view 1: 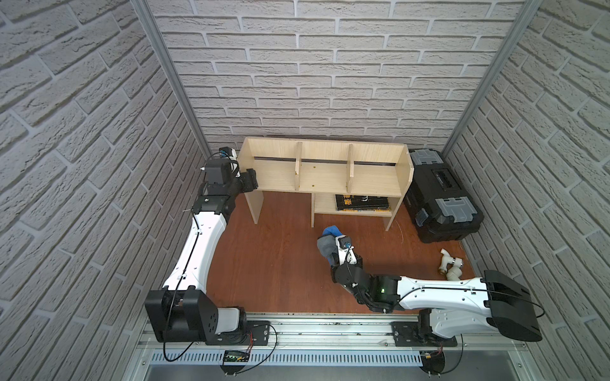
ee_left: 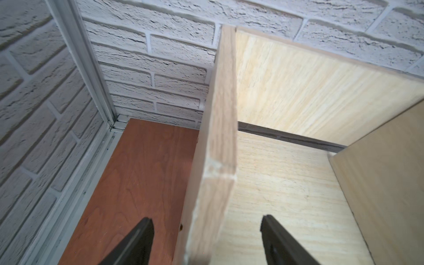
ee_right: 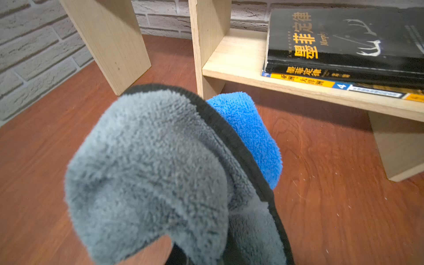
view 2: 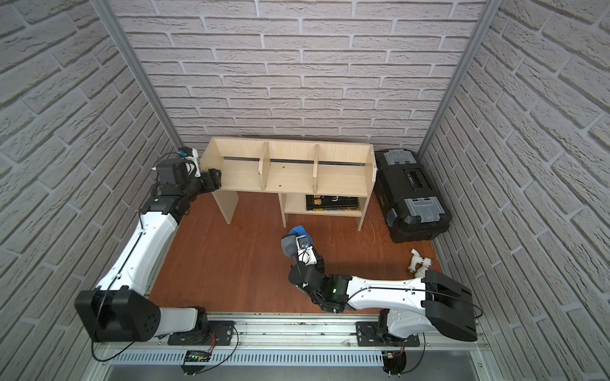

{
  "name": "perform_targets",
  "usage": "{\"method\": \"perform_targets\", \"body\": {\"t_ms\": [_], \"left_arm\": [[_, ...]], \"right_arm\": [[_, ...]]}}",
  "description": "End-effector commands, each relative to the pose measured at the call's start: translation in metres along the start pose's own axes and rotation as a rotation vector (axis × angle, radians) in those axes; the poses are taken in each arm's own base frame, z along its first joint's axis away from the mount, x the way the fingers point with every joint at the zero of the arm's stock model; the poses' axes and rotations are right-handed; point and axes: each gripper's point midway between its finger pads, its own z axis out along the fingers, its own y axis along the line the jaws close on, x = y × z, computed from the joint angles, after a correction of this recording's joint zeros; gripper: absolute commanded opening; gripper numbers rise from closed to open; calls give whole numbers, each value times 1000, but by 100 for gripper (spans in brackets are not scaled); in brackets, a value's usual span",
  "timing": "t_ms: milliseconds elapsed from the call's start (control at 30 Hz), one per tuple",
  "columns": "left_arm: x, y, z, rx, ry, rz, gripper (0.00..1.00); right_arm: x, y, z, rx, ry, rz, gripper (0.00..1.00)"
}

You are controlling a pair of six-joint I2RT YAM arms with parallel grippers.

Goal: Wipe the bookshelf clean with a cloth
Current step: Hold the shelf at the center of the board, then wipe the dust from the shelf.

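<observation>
My left gripper (ee_left: pixel 206 218) stands wide open at the bookshelf's (view 1: pixel 325 174) left end. In the left wrist view its two black fingers (ee_left: pixel 142 236) sit one on each side of the upright end panel (ee_left: pixel 218 137), with a gap showing on both sides, and they hold nothing. My right gripper (view 1: pixel 334 254) is clamped tight on the cloth (ee_right: pixel 160 160). The cloth is bunched over its tip, grey face towards the wrist camera, with the dark trim and a fold of blue beyond it. In both top views the cloth (view 2: pixel 292 244) is out over the red-brown tabletop (view 1: pixel 280 264), in front of the bookshelf and near its middle leg panel (ee_right: pixel 206 46), apart from the wood. I cannot tell whether it brushes the tabletop. Two books (ee_right: pixel 344 46) lie stacked on the low shelf. A black toolbox (view 1: pixel 439 194) stands just beside the bookshelf's right end, and white pipe fittings (view 1: pixel 450 264) lie near the right wall.
</observation>
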Motion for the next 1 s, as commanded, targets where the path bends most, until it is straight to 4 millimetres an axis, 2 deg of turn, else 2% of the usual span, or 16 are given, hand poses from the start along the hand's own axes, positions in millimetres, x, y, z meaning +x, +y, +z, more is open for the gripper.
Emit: {"method": "perform_targets", "body": {"t_ms": [0,133,200,300,400,467,600,700,800,867,967], "left_arm": [[-19,-18,1,89,-90,2,71],[-15,-19,-4,61,-109,16,59],[-14,-12,-11,26,-127,9,51],[-11,-7,-19,-1,-146,6,40],[-7,-8,-22,9,-143,4,31],[-3,-8,-22,10,-138,4,27],[-3,-6,-20,11,-130,-1,19],[-2,-6,-21,16,-130,-2,16],[-3,-7,-21,26,-129,-1,10],[-3,-7,-22,31,-130,-2,6],[-5,-7,-21,43,-134,-4,0]], "right_arm": [[-53,23,17,-128,-74,92,3],[-83,47,37,-159,-92,-28,3],[-90,53,51,-145,-79,-46,3],[-99,55,73,-115,-74,-65,3],[-113,49,83,-78,-91,-39,3],[-116,43,89,-49,-95,-23,3],[-96,26,112,41,-56,-6,3],[-68,20,132,57,4,-3,2],[-45,20,141,33,40,5,3],[-40,21,140,23,47,5,3],[-51,21,135,20,33,-8,3]]}}
